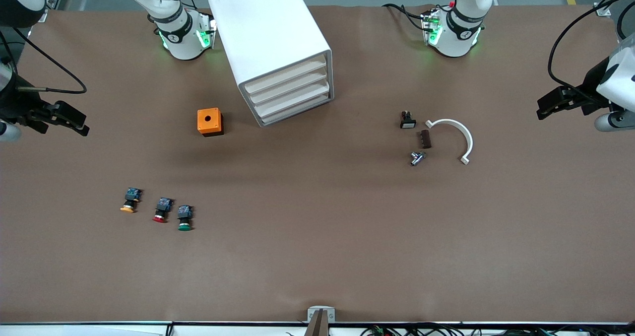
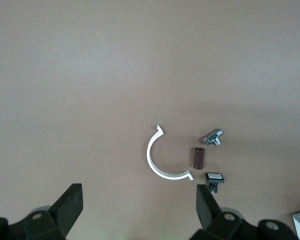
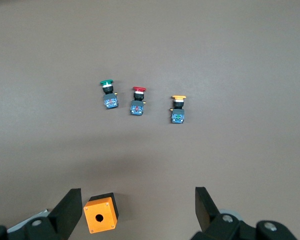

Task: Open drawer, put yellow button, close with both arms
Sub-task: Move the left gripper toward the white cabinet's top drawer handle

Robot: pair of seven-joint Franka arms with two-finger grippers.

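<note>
Both arms raised at the worktop's (image 1: 317, 256) ends, drawer (image 1: 286, 77) shut.

Left gripper (image 2: 140, 207) spread wide, empty, high over bare worktop just beside the white curved clip (image 2: 162, 160). Right gripper (image 3: 135, 210) likewise wide and empty, above the orange box (image 3: 101, 214); yellow button (image 3: 178, 109) lying well ahead of its fingers, beside the red button (image 3: 138, 100) and green button (image 3: 108, 93).

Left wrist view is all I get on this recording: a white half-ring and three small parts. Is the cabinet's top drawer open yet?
Observer: No, the drawer is flush like the two below it.
Operator: Where's the yellow button?
Observer: The yellow button lies toward the right arm's end, at the end of a row with the red button and green button.
Operator: Is the right gripper near it?
Observer: The right gripper hangs open, empty, over the orange box.
</note>
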